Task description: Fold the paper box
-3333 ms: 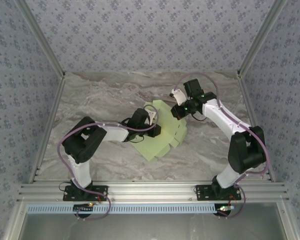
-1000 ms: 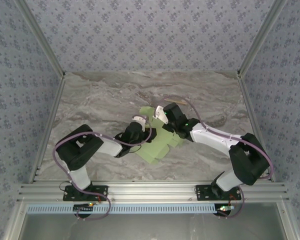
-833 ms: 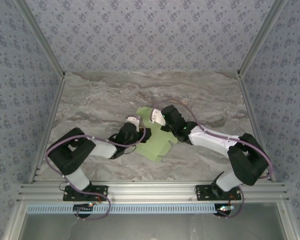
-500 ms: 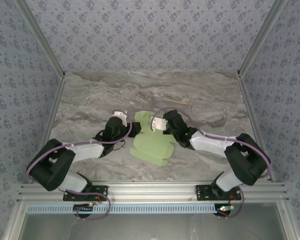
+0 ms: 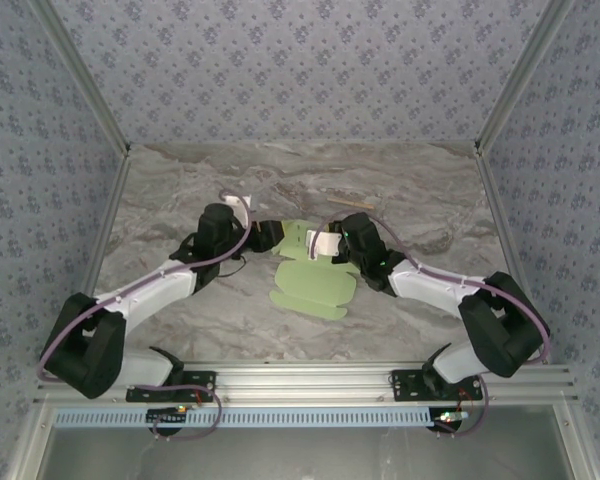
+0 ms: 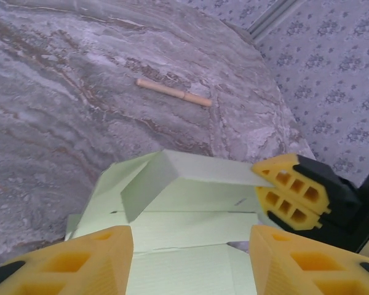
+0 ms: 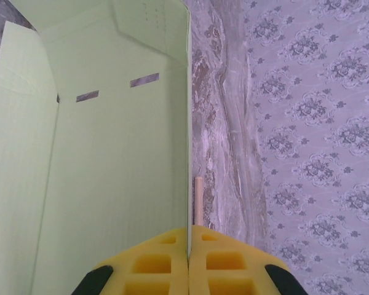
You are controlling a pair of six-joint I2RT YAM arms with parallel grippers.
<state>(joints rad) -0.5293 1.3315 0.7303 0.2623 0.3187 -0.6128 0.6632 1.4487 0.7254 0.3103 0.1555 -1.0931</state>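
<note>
- Left wrist view: my left end effector [image 6: 189, 238] gapes along the bottom edge, gripping nothing; the paper box [image 6: 172, 224] lies just beyond it.
- Mid-frame, one flap [image 6: 190, 169] stands raised; my right end effector [image 6: 293, 195], centre right, is clamped on its edge.
- Overhead, the paper box's long axis runs bottom to top; the free left end effector looks best placed, I judge.
- Upper centre: a stick [image 6: 172, 92] on the worktop [image 6: 61, 92].

Straight ahead of the left gripper [image 6: 189, 246], between its spread fingers, the raised flap of the paper box [image 6: 190, 175] stands in the way. The right gripper [image 6: 275, 189] is clamped on the flap's edge, just ahead and to the right. Past the flap the table [image 6: 61, 80] lies bare apart from a wooden stick [image 6: 173, 92], and ahead to the left the marble is free as well.
</note>
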